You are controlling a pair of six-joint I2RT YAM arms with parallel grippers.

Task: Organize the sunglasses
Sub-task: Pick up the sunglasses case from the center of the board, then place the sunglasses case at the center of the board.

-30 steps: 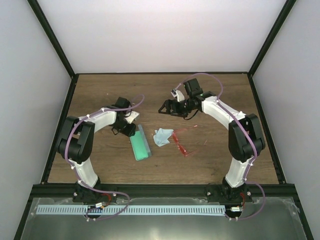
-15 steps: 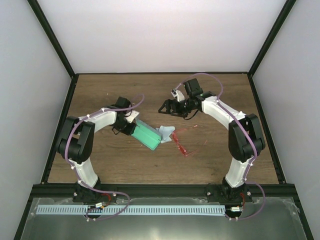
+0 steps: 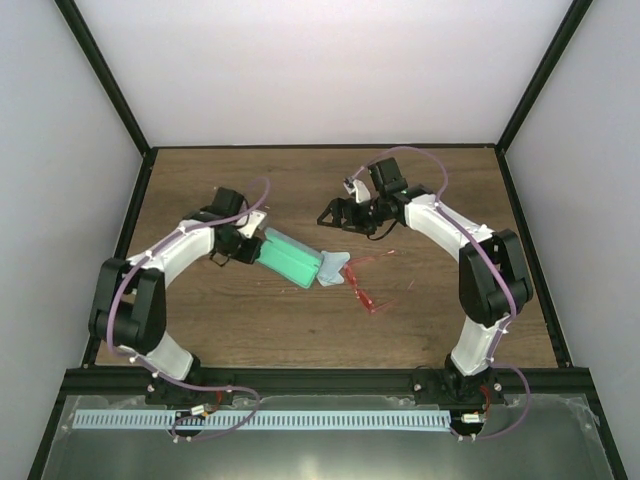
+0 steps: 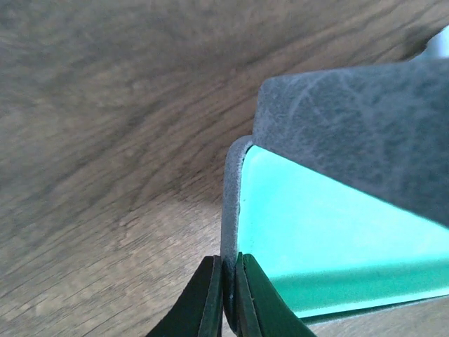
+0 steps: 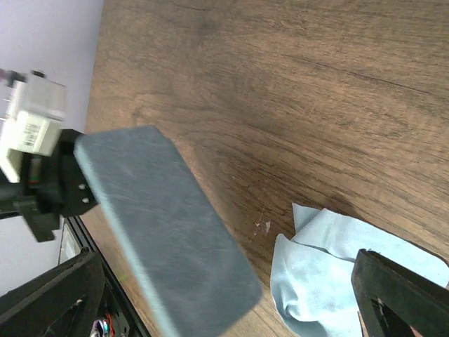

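Note:
The red sunglasses [image 3: 366,286] lie on the wooden table right of centre, arms spread. A grey-blue case [image 3: 291,258] lies open beside them, its green lining [image 4: 330,239] showing. My left gripper [image 3: 250,247] is shut on the case's thin grey edge [image 4: 231,210] at its left end; in the left wrist view the fingertips [image 4: 210,298] pinch that wall. The case's right end touches a light blue cloth [image 3: 333,268]. My right gripper [image 3: 328,216] hovers open just behind the cloth [image 5: 337,267] and case [image 5: 165,225], holding nothing.
Black frame rails [image 3: 130,220] run along the table's left, right and back sides, with white walls beyond. Bare wood [image 3: 250,320] lies between the case and the arm bases.
My left gripper closed on the case's edge and swung the case from lying near-to-far to lying across, pushing its far end against the cloth. The right arm stayed put.

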